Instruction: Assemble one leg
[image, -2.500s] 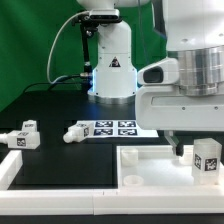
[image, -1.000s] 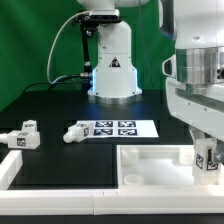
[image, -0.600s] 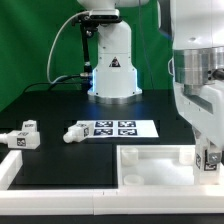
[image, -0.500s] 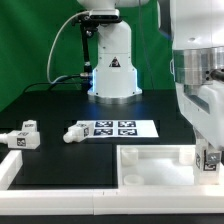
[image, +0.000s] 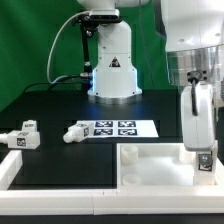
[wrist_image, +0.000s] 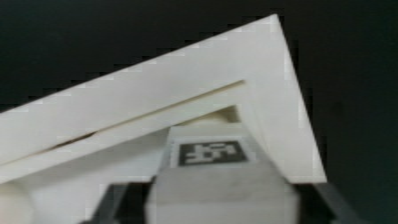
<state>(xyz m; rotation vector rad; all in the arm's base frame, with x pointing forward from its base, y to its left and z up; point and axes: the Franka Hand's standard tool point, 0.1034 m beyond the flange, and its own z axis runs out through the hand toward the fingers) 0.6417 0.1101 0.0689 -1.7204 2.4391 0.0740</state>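
On the black surface (image: 60, 105) three loose white pegs lie on their sides: two (image: 22, 136) near the exterior view's left edge and another (image: 76, 132) just beside the marker board (image: 120, 128), touching or almost touching its left end. All are well apart from the arm. The robot base (image: 112, 60) stands behind the marker board, in front of a green backdrop (image: 40, 40). In the foreground lies the large white rimmed panel (image: 140, 168), with a small round hole (image: 129, 181) visible on its floor. Nothing stands between the arm and the panel.

The gripper (image: 204, 152) hangs at the exterior view's right, over the near right corner of the panel. In this view only a small part of the leg (image: 205, 158) shows under the fingers, with a piece of its black-and-white tag, so its pose is hard to read there.

The wrist view shows more: the leg (wrist_image: 214, 170) is between the two dark fingers (wrist_image: 121, 203), its tag (wrist_image: 214, 153) facing the camera, and the gripper (wrist_image: 217, 205) is closed narrowly on it. The leg's far end reaches toward the inner corner of the panel (wrist_image: 107, 110), whose rim makes a pointed white shape against the dark surface. Its long axis seems to run along the fingers, so roughly upright, but I cannot tell whether its lower end touches the panel.
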